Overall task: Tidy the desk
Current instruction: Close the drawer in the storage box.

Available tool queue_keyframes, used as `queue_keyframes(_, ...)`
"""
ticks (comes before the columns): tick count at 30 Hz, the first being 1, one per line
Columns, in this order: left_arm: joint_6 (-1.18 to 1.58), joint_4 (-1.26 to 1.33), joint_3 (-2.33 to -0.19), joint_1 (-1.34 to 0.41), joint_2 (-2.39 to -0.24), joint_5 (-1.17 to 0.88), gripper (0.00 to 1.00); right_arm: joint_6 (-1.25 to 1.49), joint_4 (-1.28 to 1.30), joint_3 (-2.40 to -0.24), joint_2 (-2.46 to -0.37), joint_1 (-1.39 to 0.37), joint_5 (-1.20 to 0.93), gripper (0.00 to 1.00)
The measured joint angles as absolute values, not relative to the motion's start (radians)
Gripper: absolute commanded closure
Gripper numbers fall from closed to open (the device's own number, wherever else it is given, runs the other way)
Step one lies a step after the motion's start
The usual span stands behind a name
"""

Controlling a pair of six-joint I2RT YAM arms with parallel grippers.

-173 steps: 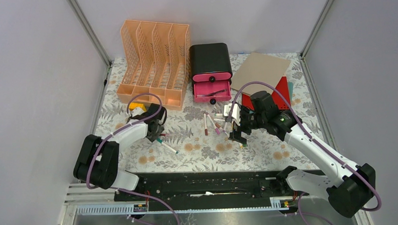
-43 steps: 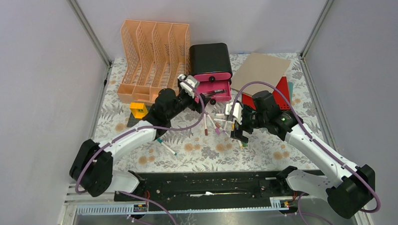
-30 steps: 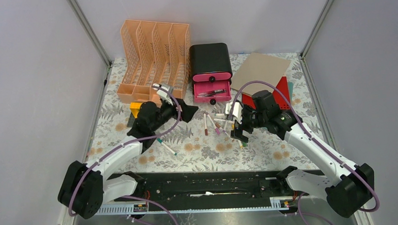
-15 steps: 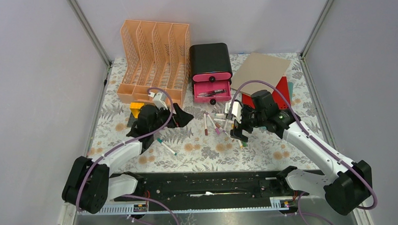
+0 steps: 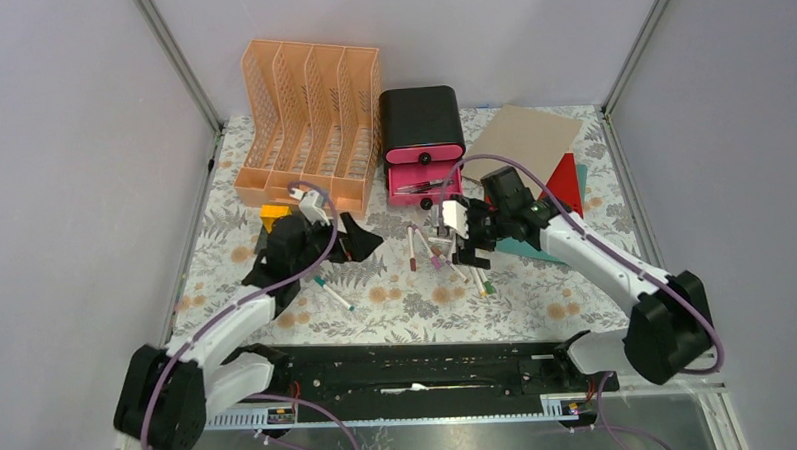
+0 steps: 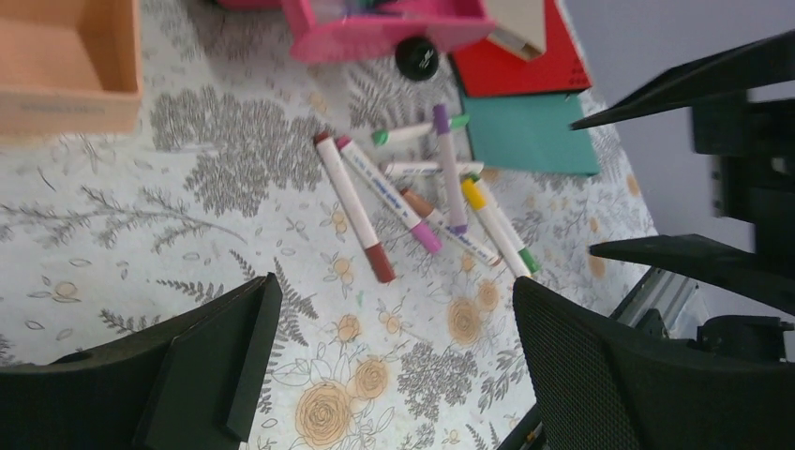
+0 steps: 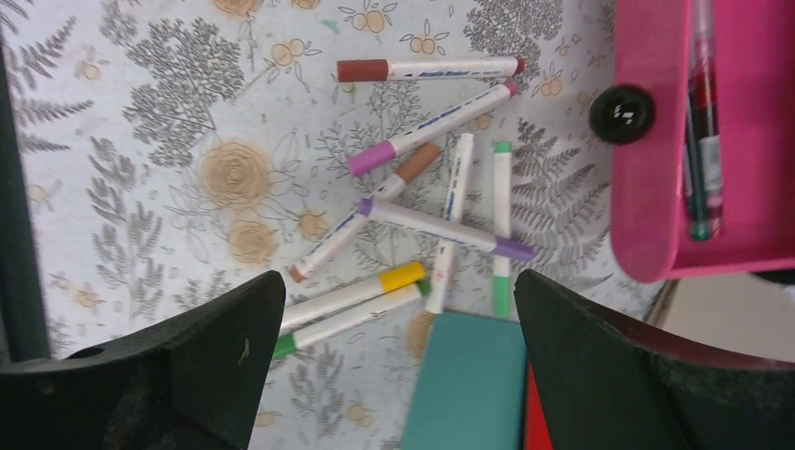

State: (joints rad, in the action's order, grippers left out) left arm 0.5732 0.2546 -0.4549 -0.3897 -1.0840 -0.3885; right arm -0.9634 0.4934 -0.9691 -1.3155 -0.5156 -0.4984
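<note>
Desk [image 5: 397,305] fills the centre of the top view. Left gripper [image 5: 365,241] sits centre-left, jaws apart, holding nothing. Right gripper [image 5: 462,251] is at centre over loose markers [image 7: 441,227], jaws apart, holding nothing.

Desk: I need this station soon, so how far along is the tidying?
Done: some pens lie in the open pink drawer. In hand: nothing; left pincer and right pincer are open, the right above loose markers. Left: those markers and the flat folders.
</note>
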Motion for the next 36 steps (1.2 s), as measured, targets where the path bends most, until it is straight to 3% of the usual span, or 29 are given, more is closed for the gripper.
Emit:
queue_keyframes(3,0.567,0.231,-0.448,-0.390,-0.970,-0.346,0.01,-1.075,0.529,-1.038,-1.390,-0.516,-0.499,0.02)
queue_keyframes(6,0.568,0.204,-0.448,-0.389,-0.873,-0.281,0.01,-1.137,0.549,-1.119,-1.477,-0.516,-0.498,0.14)
queue_keyframes(9,0.574,0.174,-0.448,-0.388,-0.807,-0.237,0.01,-1.173,0.542,-1.190,-1.566,-0.516,-0.484,0.35)
queue_keyframes(13,0.574,0.148,-0.440,-0.388,-0.764,-0.212,0.01,-1.186,0.529,-1.256,-1.683,-0.516,-0.431,0.79)
queue_keyframes(18,0.574,0.115,-0.420,-0.388,-0.752,-0.197,0.01,-1.165,0.508,-1.278,-1.772,-0.523,-0.356,0.98)
queue_keyframes(29,0.573,0.102,-0.418,-0.388,-0.755,-0.197,0.01,-1.139,0.209,-1.193,-1.820,-0.566,-0.168,0.99)
queue_keyframes(36,0.574,0.102,-0.418,-0.388,-0.756,-0.197,0.01,-1.079,0.005,-1.186,-1.826,-0.580,-0.062,0.65)
